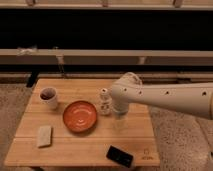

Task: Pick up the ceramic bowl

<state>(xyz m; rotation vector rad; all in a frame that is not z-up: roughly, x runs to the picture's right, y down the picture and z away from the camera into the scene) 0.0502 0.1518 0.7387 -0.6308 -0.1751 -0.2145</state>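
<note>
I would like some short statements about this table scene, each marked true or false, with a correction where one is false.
1. The wide, shallow orange-red ceramic bowl rests on the wooden table. True.
2. The gripper is lifting the bowl. False: it hangs apart from the bowl, on its right in the picture.
3. The small white cup with dark inside stands behind and left of the bowl. True.
4. The flat black rectangular object lies inside the bowl. False: it lies on the table near the front edge.
</note>
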